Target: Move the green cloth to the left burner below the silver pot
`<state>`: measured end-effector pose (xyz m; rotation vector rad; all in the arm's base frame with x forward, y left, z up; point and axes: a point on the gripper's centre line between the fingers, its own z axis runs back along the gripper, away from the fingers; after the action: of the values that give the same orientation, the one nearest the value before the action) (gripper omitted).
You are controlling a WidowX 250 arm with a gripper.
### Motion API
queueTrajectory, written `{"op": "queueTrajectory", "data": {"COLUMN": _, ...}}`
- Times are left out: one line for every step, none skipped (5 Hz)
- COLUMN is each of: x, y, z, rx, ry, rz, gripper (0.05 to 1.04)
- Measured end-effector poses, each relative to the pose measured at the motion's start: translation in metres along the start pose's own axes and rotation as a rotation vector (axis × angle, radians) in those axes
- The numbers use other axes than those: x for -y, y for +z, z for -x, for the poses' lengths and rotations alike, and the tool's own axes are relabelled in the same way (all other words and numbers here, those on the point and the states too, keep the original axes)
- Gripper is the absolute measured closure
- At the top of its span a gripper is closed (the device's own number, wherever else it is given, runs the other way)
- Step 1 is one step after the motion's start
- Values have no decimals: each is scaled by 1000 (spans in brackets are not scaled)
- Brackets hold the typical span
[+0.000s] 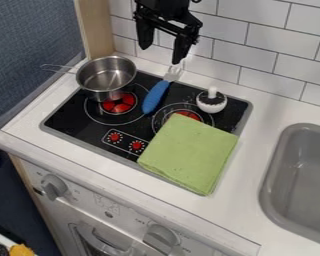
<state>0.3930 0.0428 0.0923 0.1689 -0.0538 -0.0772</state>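
My gripper [163, 47] hangs open at the top of the camera view, above the back edge of the stove and in front of the tiled wall, with nothing between its fingers. The folded green cloth [188, 154] lies flat over the right front part of the black stove, overlapping the counter at its near corner and partly covering the right burner [187, 115]. The silver pot [107, 78] stands upright at the stove's back left, its handle pointing left. Part of the left burner [119, 103] shows red beneath and in front of the pot.
A blue-handled fork [156, 96] lies between the burners. A white and black lidded object [211, 100] stands at the stove's back right. The grey sink [299, 175] is at the right, the tiled wall [256, 55] behind, and control knobs line the front panel.
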Motion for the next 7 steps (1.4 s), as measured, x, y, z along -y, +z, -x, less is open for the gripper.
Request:
{"op": "queueTrajectory", "data": {"x": 4, "y": -14, "z": 3, "rx": -34, "ry": -8, "rz": 6, "gripper": 79}}
{"op": "queueTrajectory", "data": {"x": 25, "y": -20, "z": 31, "rx": -50, "ry": -77, "rz": 24, "gripper": 79}}
{"op": "queueTrajectory", "data": {"x": 53, "y": -2, "z": 57, "rx": -4, "ry": -169, "rz": 67, "gripper": 79}}
{"op": "queueTrajectory", "data": {"x": 82, "y": -4, "z": 89, "rx": -29, "ry": -264, "rz": 77, "gripper": 79}}
{"op": "queueTrajectory", "data": {"x": 92, "y": -20, "z": 93, "rx": -57, "ry": -259, "rz": 95, "gripper": 79}}
{"op": "queueTrajectory", "data": {"x": 100, "y": -50, "z": 87, "rx": -67, "ry": -231, "rz": 111, "gripper": 79}}
{"op": "queueTrajectory", "data": {"x": 101, "y": -62, "z": 75, "rx": -2, "ry": -209, "rz": 105, "gripper": 79}}
